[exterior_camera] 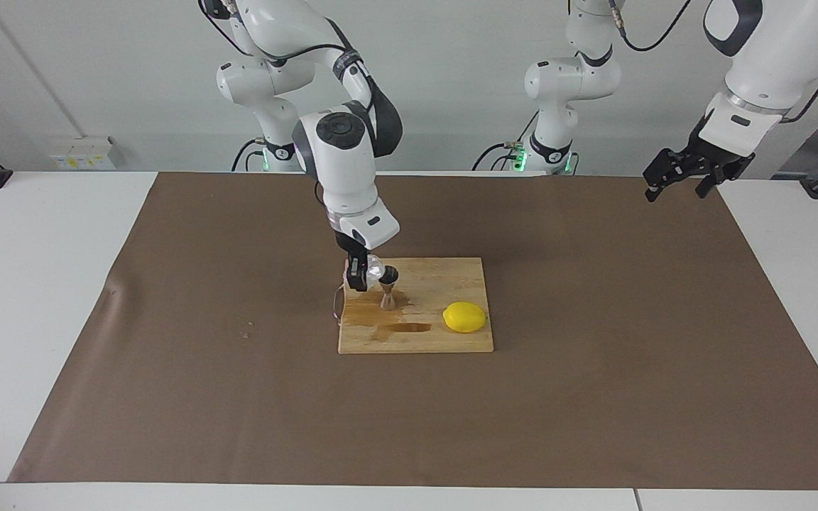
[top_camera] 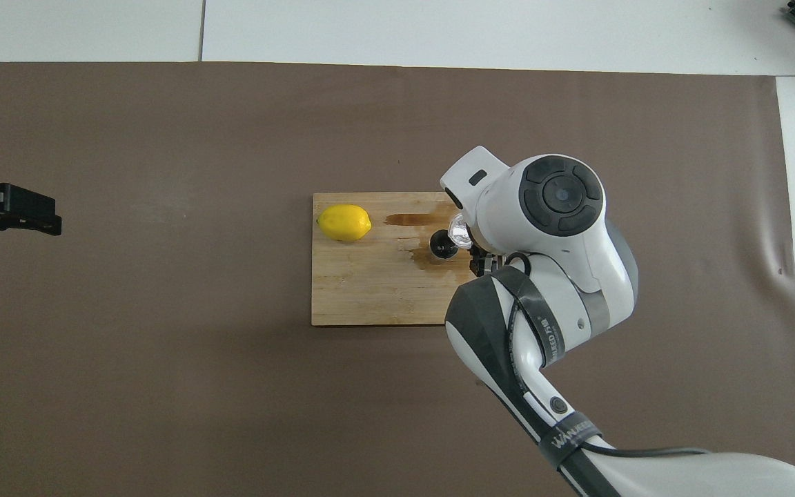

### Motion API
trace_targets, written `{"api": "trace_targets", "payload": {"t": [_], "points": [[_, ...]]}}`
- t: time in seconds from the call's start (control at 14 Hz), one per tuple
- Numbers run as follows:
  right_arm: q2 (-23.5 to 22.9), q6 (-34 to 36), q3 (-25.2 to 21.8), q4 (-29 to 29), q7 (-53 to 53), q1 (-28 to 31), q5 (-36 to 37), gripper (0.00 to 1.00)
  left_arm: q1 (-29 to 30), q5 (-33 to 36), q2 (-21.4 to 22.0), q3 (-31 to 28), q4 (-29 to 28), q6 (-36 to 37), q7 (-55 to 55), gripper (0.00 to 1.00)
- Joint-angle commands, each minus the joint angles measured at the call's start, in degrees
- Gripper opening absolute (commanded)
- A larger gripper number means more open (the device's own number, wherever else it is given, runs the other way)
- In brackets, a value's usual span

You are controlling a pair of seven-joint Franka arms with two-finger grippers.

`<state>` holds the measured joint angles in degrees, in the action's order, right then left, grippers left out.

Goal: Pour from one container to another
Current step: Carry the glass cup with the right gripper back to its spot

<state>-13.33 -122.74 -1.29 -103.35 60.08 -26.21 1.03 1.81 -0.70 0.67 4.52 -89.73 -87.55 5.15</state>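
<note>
The lemon [exterior_camera: 464,316] lies on the cutting board [exterior_camera: 451,341]; beside it the right gripper [exterior_camera: 361,273], fingers clenched on the tilted glass cup [exterior_camera: 375,267], tips it over the steel jigger [exterior_camera: 388,287]. Pouring looks underway, with spilled liquid [exterior_camera: 380,316] staining the board. The left gripper [exterior_camera: 686,174] waits, fingers released
</note>
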Motion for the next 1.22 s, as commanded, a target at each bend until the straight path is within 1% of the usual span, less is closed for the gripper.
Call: {"api": "trace_targets", "payload": {"t": [0.0,0.14,0.21,0.36,0.5,0.72,0.93,1.15], "points": [[1.0,-0.6,0.3,0.0,-0.7,1.5,-1.8,0.37,0.2,0.4,1.3,0.1,-1.2,0.5,0.2,1.00],[1.8,-0.1,0.3,0.1,0.0,2.6,-4.4,0.37,0.2,0.4,1.3,0.1,-1.3,0.5,0.2,1.00],[1.9,0.1,0.3,0.1,1.5,3.7,-6.8,0.37,0.3,0.4,1.3,0.1,-1.2,0.5,0.2,1.00],[2.3,0.6,0.3,0.0,6.3,6.2,-13.7,0.37,0.2,0.4,1.3,0.1,-1.3,0.5,0.2,1.00],[2.3,0.8,0.3,-0.3,11.5,9.0,-19.0,0.37,0.3,0.4,1.3,0.1,-1.2,0.5,0.2,1.00],[2.5,1.0,0.3,-1.2,17.9,12.5,-23.1,0.37,0.2,0.4,1.3,0.1,-1.2,0.5,0.2,1.00],[3.9,0.9,0.2,-5.0,24.3,16.5,-24.5,0.37,0.3,0.4,1.3,0.1,-1.3,0.5,0.2,1.00],[4.3,0.1,0.2,-10.2,36.8,22.7,-29.1,0.37,0.3,0.4,1.3,0.1,-1.3,0.5,0.2,1.00]]}}
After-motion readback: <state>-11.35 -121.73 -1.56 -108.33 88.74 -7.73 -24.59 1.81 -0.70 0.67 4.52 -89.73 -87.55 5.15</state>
